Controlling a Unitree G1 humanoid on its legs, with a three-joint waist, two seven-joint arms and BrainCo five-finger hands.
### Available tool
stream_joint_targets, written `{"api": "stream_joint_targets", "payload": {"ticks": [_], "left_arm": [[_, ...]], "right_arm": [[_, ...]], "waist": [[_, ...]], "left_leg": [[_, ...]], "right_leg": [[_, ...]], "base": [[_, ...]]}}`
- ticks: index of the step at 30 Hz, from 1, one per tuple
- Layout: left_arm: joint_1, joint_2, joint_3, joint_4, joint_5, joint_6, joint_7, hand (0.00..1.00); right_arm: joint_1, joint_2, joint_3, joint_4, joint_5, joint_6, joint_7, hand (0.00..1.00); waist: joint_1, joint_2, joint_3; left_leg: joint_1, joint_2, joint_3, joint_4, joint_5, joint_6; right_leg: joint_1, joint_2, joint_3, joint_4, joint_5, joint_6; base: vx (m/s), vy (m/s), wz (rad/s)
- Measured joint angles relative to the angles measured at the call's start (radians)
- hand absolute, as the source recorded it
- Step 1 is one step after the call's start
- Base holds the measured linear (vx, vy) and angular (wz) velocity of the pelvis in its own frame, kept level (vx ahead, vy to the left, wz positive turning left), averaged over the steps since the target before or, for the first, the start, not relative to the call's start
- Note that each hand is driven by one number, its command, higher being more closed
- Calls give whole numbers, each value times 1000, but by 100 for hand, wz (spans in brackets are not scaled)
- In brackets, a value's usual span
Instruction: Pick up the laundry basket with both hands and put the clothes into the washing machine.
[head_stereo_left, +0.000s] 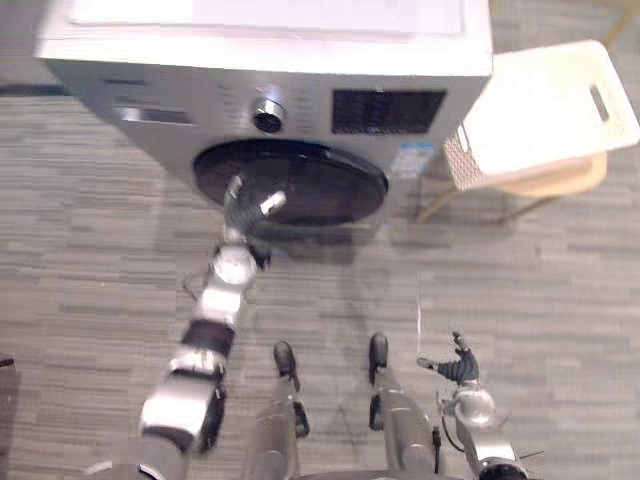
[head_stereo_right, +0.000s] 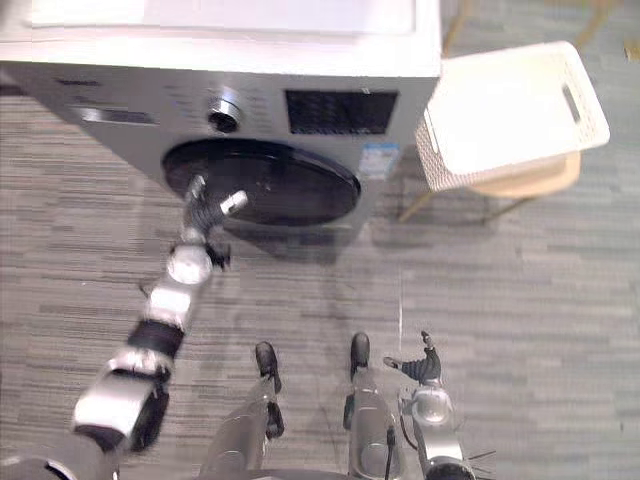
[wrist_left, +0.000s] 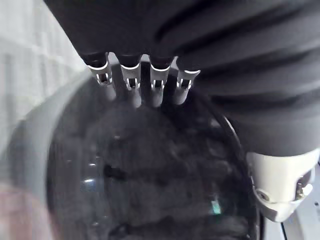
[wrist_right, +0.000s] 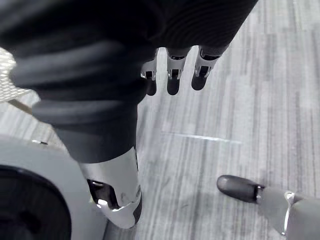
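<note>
I log the silver-grey front-loading washing machine (head_stereo_left: 300, 70) standing upright ahead, its dark round door (head_stereo_left: 300, 185) shut below a dial (head_stereo_left: 267, 112) and dark panel (head_stereo_left: 388, 110), and the white perforated laundry basket (head_stereo_left: 462, 162), slot-handled, sitting on a pale wooden stool (head_stereo_left: 560, 180) just beside the machine's right.

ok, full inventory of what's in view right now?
washing machine: 1, silver-grey, in front of the robot
door: 1, dark round glass, on the machine's front, looks shut
knob: 1, silver, above the door
display panel: 1, dark, right of the knob
laundry basket: 1, white, on the stool right of the machine
stool: 1, light wood, under the basket
floor: grey, striped
left hand: 1, fingers straight, at the door's left edge
right hand: 1, relaxed, low over the floor, holding nothing
</note>
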Motion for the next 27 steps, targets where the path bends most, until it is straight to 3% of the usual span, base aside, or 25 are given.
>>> {"api": "stream_joint_targets", "payload": {"ticks": [4, 6, 8, 9, 11, 12, 13, 16, 18, 19, 20, 21, 22, 23, 24, 25, 27], "left_arm": [[359, -64, 3, 3, -22, 3, -51, 0], [450, -71, 29, 48, -22, 7, -88, 0], [506, -67, 45, 90, -21, 11, -116, 0], [519, -64, 66, 123, -19, 12, -137, 0], [517, -67, 86, 199, 3, 13, -155, 0], [522, -68, 104, 234, 22, 15, -162, 0], [523, -68, 122, 258, 34, 16, -164, 0], [527, -46, 237, 382, 68, 35, -156, 0], [532, -43, 273, 399, 68, 36, -154, 0], [542, -50, 289, 402, 68, 36, -153, 0], [546, -54, 294, 402, 68, 36, -153, 0], [559, -72, 300, 404, 66, 38, -153, 0], [571, -79, 299, 401, 62, 37, -152, 0], [574, -78, 299, 400, 60, 37, -149, 0], [580, -59, 299, 388, 56, 38, -132, 0], [571, -49, 301, 378, 49, 38, -120, 0], [563, -44, 312, 357, 29, 37, -108, 0]], "right_arm": [[5, 0, -45, 83, -2, 6, 6, 0], [4, -1, -64, 140, -3, 8, 11, 0], [-2, -6, -73, 187, -7, 8, 25, 0], [-12, -8, -87, 209, -8, 9, 27, 0], [-28, -37, -88, 243, -8, 9, 28, 0], [-46, -47, -88, 257, -8, 11, 28, 0], [-62, -52, -88, 271, -8, 12, 28, 0], [-129, -36, -83, 317, -11, 21, 30, 0], [-136, -31, -82, 334, -14, 27, 30, 0], [-141, -32, -82, 348, -22, 27, 32, 0], [-142, -33, -82, 356, -22, 27, 33, 0], [-139, -44, -82, 373, -23, 30, 37, 0], [-114, -49, -81, 373, -23, 32, 41, 0], [-105, -48, -72, 373, -23, 33, 42, 0], [-98, -34, -51, 374, -22, 32, 47, 0], [-94, -12, -38, 374, -20, 28, 50, 0], [-98, 7, -35, 372, -19, 27, 50, 0]], "waist": [[29, 12, -60], [39, 23, -79], [52, 31, -103], [41, 39, -109], [42, 38, -115], [50, 46, -120], [51, 44, -120], [52, 6, -119], [82, -14, -117], [96, -23, -121], [97, -24, -120], [97, -13, -125], [92, -8, -128], [89, -9, -128], [73, -11, -125], [56, -21, -117], [51, -43, -110]], "left_leg": [[58, -28, -102, -6, 1, 0], [86, -40, -151, -6, 2, 0], [79, -55, -134, -3, 3, 6], [61, -42, -22, 28, -25, 45], [34, -11, 195, 104, -31, 63], [22, -10, 250, 127, -32, 66], [12, -15, 265, 137, -37, 73], [10, -53, 243, 152, -67, 94], [3, -65, 230, 222, -124, 96], [-22, -65, 206, 305, -205, 102], [-27, -63, 200, 317, -217, 102], [-36, -65, 169, 359, -255, 110], [-16, -81, 122, 374, -274, 125], [1, -88, 97, 373, -278, 131], [23, -100, 19, 372, -287, 142], [29, -102, -56, 369, -296, 154], [59, -121, -142, 359, -309, 156]], "right_leg": [[88, -35, -124, 85, -99, 12], [156, -52, -189, 90, -127, 22], [200, -78, -253, 95, -148, 34], [233, -100, -329, 97, -161, 45], [256, -136, -407, 108, -172, 62], [255, -147, -420, 114, -173, 68], [255, -156, -427, 114, -171, 72], [302, -180, -456, 61, -150, 103], [338, -193, -476, 50, -149, 104], [358, -211, -499, 76, -156, 95], [357, -217, -503, 93, -158, 92], [338, -257, -498, 241, -165, 77], [281, -306, -425, 447, -138, -19], [238, -319, -353, 560, -93, -85], [148, -298, -206, 738, -60, -76], [83, -223, -126, 814, -195, -22], [-8, -127, -67, 798, -291, -41]], "base": [[123, 24, 88], [96, 15, 112], [65, 64, 119], [78, 110, 153], [115, 148, 131], [68, 107, 54], [63, 92, 33], [130, 116, 32], [125, 96, 33], [102, 82, 27], [108, 116, 52], [124, 157, 79], [165, 187, 98], [267, 219, 129], [324, 144, 153], [389, 79, 162], [401, 0, 148]]}}
